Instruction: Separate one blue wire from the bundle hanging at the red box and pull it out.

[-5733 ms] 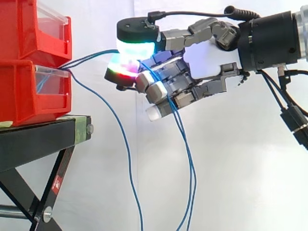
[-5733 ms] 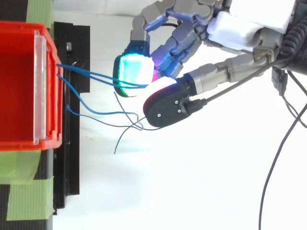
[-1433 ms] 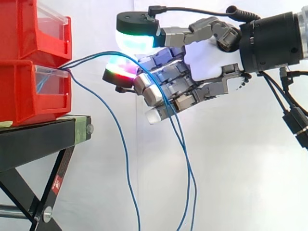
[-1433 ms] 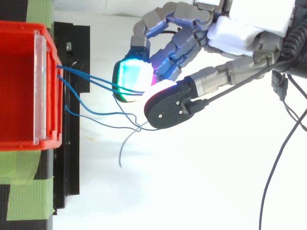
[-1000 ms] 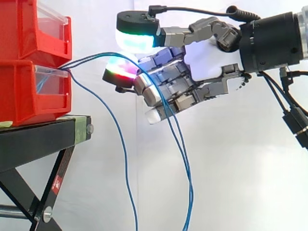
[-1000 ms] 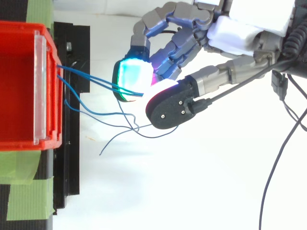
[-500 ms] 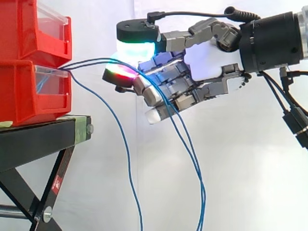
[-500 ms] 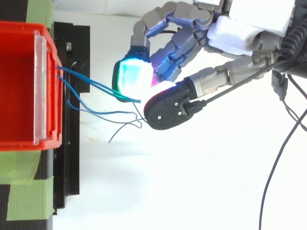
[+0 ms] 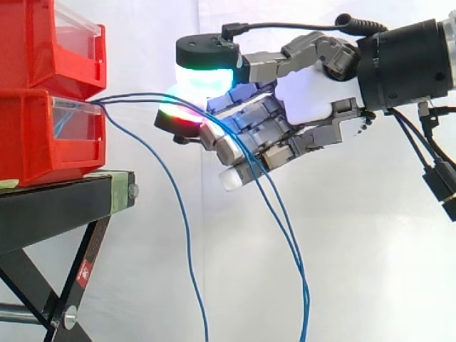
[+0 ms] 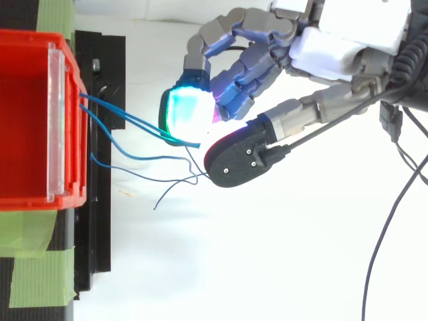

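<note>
Two blue wires (image 9: 139,99) run almost level from the front of the lower red bin (image 9: 43,142) to my hand (image 9: 306,92). They pass between its glowing fingertips (image 9: 205,71), where they lie loose over the lower finger, then drape over the fingers and hang down (image 9: 299,285). A third blue wire (image 9: 187,246) drops loose from the bin, apart from the hand. From above, the wires (image 10: 127,119) leave the red bin (image 10: 27,120) and end under the cyan pad (image 10: 182,114) of the hand (image 10: 334,47); thinner strands (image 10: 144,175) lie below them.
A second red bin (image 9: 43,43) sits stacked on the lower one. Both rest on a black stand (image 9: 64,206) with a crossed leg. Green tape (image 10: 37,274) holds the stand's near edge. A white curtain hangs behind.
The hand has shifted slightly right and down with the two wires loose over its lower finger. The wires now run straighter from the bin, and their hanging part has swung right.
</note>
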Controlling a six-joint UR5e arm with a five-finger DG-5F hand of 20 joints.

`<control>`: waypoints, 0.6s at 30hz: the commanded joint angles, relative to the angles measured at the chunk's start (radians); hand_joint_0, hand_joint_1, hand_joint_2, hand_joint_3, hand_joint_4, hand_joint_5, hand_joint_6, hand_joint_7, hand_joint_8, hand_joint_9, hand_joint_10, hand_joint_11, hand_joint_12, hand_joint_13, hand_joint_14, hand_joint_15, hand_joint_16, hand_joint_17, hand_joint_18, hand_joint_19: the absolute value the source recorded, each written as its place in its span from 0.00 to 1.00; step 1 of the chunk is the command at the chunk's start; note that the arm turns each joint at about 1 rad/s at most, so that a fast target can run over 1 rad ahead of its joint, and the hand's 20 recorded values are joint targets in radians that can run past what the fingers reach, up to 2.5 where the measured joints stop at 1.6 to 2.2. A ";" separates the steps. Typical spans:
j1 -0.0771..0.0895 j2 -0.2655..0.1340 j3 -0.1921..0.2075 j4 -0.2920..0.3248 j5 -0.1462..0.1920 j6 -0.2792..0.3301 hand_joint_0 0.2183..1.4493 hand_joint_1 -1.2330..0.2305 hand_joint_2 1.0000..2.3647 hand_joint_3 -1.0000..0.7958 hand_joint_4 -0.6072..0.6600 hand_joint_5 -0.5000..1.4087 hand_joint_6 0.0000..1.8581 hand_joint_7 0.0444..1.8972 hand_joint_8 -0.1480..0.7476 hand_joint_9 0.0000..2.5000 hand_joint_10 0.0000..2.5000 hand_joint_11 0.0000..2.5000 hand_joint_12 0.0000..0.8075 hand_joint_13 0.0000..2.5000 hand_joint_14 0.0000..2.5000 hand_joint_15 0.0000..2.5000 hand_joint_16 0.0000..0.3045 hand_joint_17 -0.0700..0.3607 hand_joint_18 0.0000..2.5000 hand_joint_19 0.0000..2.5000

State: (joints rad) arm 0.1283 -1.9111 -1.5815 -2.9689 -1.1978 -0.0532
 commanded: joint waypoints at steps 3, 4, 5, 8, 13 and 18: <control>0.001 0.000 0.000 -0.015 -0.002 0.000 0.36 0.19 0.00 0.28 0.66 0.13 0.48 0.48 0.54 0.29 0.01 0.52 0.56 0.36 0.01 0.41 0.19 0.46 0.29 0.23; 0.001 0.000 0.000 -0.015 0.000 -0.002 0.36 0.19 0.00 0.28 0.66 0.13 0.48 0.48 0.54 0.29 0.01 0.53 0.56 0.36 0.01 0.41 0.19 0.47 0.29 0.22; 0.001 -0.002 0.000 -0.015 0.000 -0.004 0.36 0.19 0.00 0.28 0.66 0.12 0.48 0.49 0.54 0.29 0.01 0.52 0.56 0.35 0.01 0.41 0.19 0.47 0.29 0.22; 0.001 -0.008 0.000 -0.021 0.001 -0.008 0.36 0.19 0.00 0.28 0.66 0.12 0.48 0.48 0.54 0.28 0.01 0.52 0.56 0.34 0.01 0.40 0.19 0.47 0.29 0.22; 0.001 -0.008 0.000 -0.035 0.004 -0.005 0.36 0.19 0.00 0.28 0.66 0.12 0.48 0.48 0.54 0.27 0.01 0.52 0.56 0.33 0.01 0.39 0.19 0.47 0.28 0.22; 0.001 -0.009 -0.002 -0.047 0.004 -0.010 0.36 0.19 0.00 0.28 0.66 0.12 0.47 0.48 0.54 0.27 0.01 0.51 0.56 0.33 0.01 0.39 0.19 0.47 0.28 0.22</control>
State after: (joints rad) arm 0.1289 -1.9188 -1.5819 -3.0098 -1.1936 -0.0600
